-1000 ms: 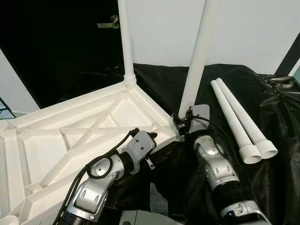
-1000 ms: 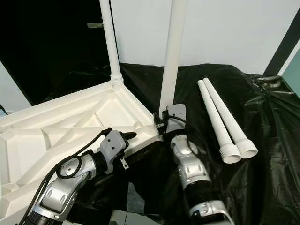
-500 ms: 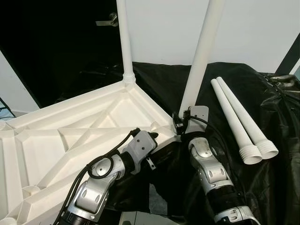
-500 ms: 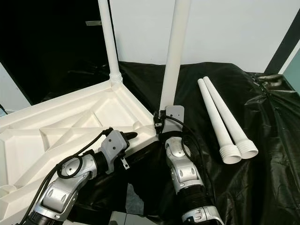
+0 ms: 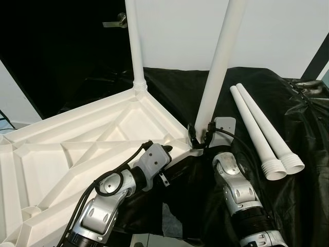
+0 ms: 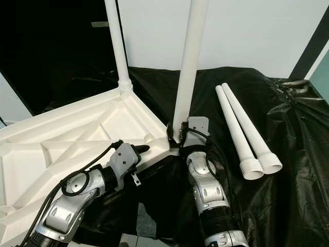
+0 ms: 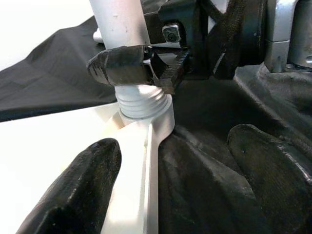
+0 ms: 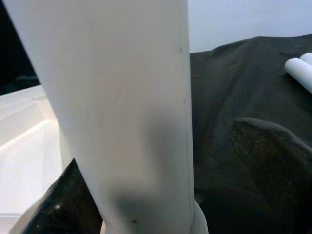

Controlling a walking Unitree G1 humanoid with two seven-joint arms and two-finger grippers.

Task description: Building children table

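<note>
The white plastic tabletop (image 5: 77, 149) lies upside down, its ribbed underside facing up, resting partly on a black sheet (image 5: 288, 206) that covers the surface beneath. One white leg (image 5: 134, 46) stands upright in the far corner socket, and a second leg (image 5: 221, 62) stands tilted slightly in the near corner socket just in front of the robot. The right gripper (image 5: 199, 138) is at the foot of this second leg, its black fingers (image 7: 124, 66) open around the leg just above the threaded end, which sits in the corner socket as the left wrist view shows; in the right wrist view the leg (image 8: 126, 112) runs close before the camera, with a dark fingertip on each side of it. The left gripper (image 5: 165, 150) rests at the tabletop's near edge, just beside that same corner; in the left wrist view its two fingers (image 7: 78, 190) are spread apart, one over the white edge of the tabletop and the other over the black sheet, gripping nothing. Two spare legs (image 5: 262, 131) lie side by side on the black sheet to the robot's right, touching each other, their threaded ends pointing toward the robot, well apart from the tabletop. Behind the scene a white wall (image 5: 277, 31) meets a dark doorway with a metal door handle (image 5: 117, 21)
</note>
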